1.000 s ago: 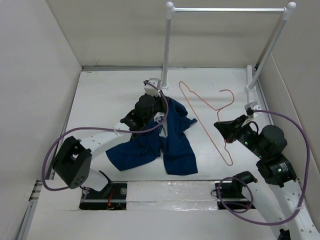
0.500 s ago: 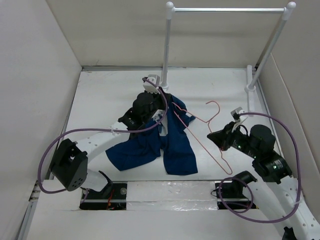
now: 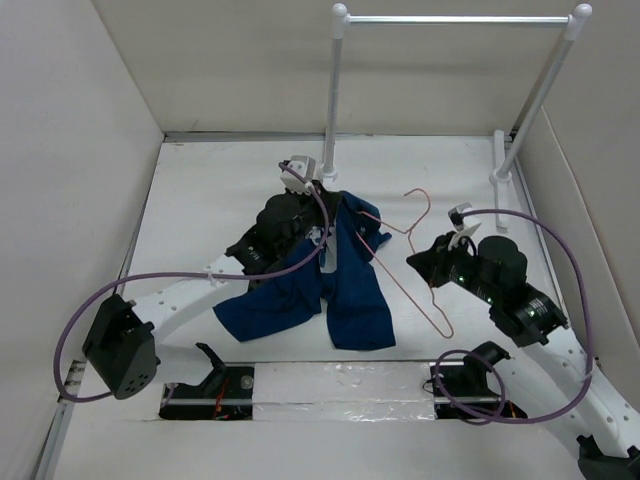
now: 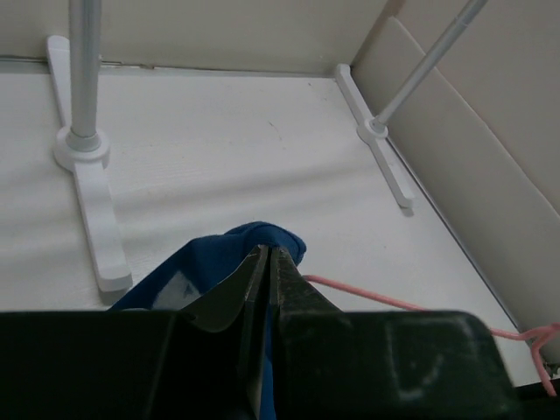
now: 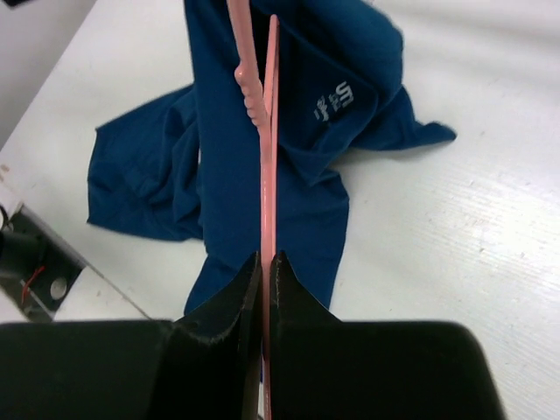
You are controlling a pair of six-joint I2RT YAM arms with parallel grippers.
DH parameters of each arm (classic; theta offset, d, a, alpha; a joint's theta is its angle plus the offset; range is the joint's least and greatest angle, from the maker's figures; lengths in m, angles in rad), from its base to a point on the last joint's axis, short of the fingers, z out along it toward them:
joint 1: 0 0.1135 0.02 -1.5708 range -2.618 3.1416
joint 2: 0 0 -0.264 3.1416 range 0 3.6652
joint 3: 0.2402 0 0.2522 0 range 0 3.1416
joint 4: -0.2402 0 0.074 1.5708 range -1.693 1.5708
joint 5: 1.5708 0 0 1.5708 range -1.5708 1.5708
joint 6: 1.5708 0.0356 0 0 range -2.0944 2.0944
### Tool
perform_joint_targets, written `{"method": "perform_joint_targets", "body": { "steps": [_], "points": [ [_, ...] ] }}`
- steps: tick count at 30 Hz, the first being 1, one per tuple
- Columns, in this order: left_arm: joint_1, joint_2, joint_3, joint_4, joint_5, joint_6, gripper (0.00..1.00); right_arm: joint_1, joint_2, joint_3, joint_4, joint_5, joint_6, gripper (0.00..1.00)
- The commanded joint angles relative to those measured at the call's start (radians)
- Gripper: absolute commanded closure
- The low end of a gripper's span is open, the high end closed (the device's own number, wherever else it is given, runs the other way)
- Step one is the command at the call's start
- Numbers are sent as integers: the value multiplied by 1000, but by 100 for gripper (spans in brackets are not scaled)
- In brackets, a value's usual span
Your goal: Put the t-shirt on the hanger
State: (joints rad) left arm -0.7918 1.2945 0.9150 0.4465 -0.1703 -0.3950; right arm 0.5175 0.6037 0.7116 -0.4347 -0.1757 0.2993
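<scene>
One hanger [image 5: 266, 175], tip seemingly touching t-shirt [image 3: 355, 300] edge

Your t-shirt [image 3: 345, 300] is a deep navy blue, plain all over but for a pale patch and a small white printed mark [image 5: 334, 101] on one side, lettering too small to read. The hanger [image 5: 269, 175] is salmon-pink wire, one colour from end to end. Behind both you have a white bench [image 3: 210, 190], and the right wrist view shows its surface finely ribbed in faint parallel lines. The rack [image 3: 331, 100] is white too: posts, bar and feet. The left hand [image 4: 266, 254] and right hand [image 5: 267, 258] are black. The arm links [image 3: 190, 290] are white with black joints, and purple cables [image 3: 160, 277] loop off each arm. The walls [image 3: 80, 150] are off-white.
</scene>
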Motion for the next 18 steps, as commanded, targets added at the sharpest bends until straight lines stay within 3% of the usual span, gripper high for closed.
{"method": "perform_joint_targets", "body": {
  "steps": [1, 6, 12, 18],
  "points": [
    [3, -84, 1, 28, -84, -1, 100, 27, -12, 103, 87, 166, -5, 100],
    [3, -116, 7, 21, -112, 13, 100, 47, -22, 161, 44, 260, -19, 100],
    [-15, -142, -11, 81, 82, -45, 100, 70, 85, 129, 178, 285, 1, 100],
    [-187, -188, 31, 52, 43, -10, 100, 151, 222, 158, 327, 449, -8, 100]
  ]
}}
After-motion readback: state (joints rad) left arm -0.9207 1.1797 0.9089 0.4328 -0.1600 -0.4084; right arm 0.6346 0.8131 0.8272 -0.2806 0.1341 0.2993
